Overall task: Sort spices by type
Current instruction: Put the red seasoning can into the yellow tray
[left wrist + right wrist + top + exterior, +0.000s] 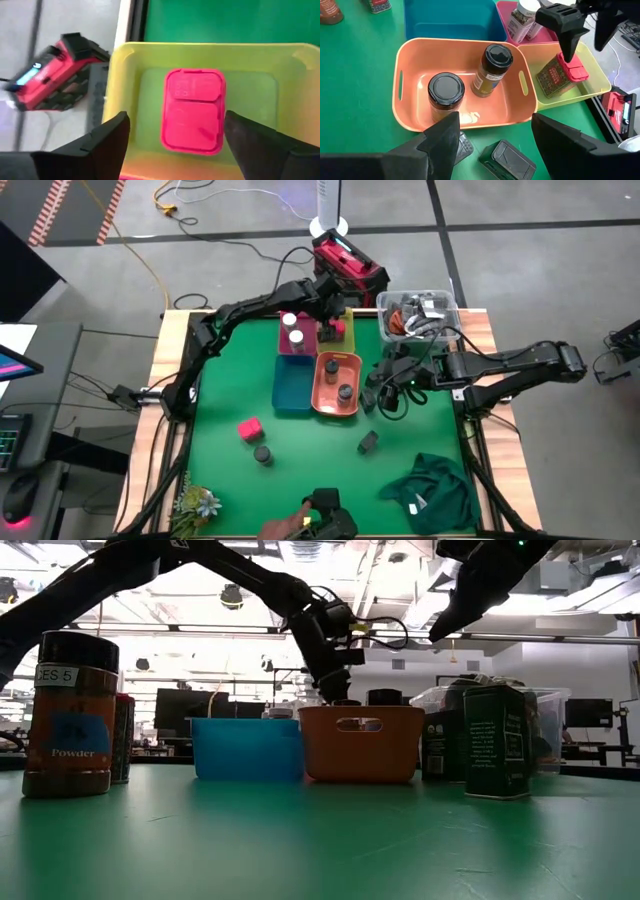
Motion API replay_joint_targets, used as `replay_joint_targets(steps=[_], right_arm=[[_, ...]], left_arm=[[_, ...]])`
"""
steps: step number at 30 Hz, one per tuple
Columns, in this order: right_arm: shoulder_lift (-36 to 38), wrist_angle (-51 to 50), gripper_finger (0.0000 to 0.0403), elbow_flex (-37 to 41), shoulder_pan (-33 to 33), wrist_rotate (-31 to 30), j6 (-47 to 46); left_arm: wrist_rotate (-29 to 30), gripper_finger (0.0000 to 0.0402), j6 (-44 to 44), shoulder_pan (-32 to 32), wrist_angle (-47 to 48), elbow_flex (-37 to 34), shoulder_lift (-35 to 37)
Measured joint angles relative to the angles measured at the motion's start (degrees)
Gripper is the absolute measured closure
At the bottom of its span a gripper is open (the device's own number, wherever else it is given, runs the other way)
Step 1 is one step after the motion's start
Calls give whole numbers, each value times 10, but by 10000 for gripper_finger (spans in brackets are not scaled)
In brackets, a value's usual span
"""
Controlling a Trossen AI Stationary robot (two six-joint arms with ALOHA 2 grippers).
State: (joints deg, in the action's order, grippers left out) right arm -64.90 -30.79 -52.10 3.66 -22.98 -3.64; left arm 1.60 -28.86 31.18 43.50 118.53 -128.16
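My left gripper (pixel 175 122) hangs open over the yellow bin (pixel 345 320); its fingers stand on either side of a red-lidded spice tin standing on the bin's floor. My right gripper (pixel 495 127) is open just beyond the right rim of the orange bin (pixel 410 60), which holds two dark round jars (pixel 446 92) (pixel 492 70). Two dark tins (pixel 507 159) (pixel 464 145) lie on the mat below it. White-capped jars (pixel 293 330) stand in the pink bin. Loose on the mat are a red-lidded spice tin, a round jar (pixel 262 454) and a tin (pixel 368 442).
An empty blue bin (pixel 293 388) sits beside the orange one. A clear box of cables (pixel 418 315) stands at the far right corner, and a red device (pixel 350 265) lies beyond the far edge. A green cloth (pixel 435 490) and a small plant (pixel 197 502) lie near the front edge.
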Motion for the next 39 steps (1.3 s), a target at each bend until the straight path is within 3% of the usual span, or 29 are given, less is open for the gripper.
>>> replay_joint_targets(steps=[5,12,16,23,26,31,39], right_arm=[[0,1,127,0,0,0,0],[0,2,127,0,0,0,0],[0,2,127,0,0,0,0],[0,2,127,0,0,0,-2],[0,4,127,0,0,0,-3],[0,25,127,0,-4,0,6],[0,67,127,0,-4,-1,40]], left_arm=[[54,88,-9,-2,-12,0,40],[-19,104,69,-7,66,-18,146],[-39,116,102,-48,99,-93,233],[-32,122,164,-181,105,-312,420],[-28,123,229,-242,130,-398,492],[-4,123,440,-321,149,-492,578],[58,123,620,-434,212,-574,607]])
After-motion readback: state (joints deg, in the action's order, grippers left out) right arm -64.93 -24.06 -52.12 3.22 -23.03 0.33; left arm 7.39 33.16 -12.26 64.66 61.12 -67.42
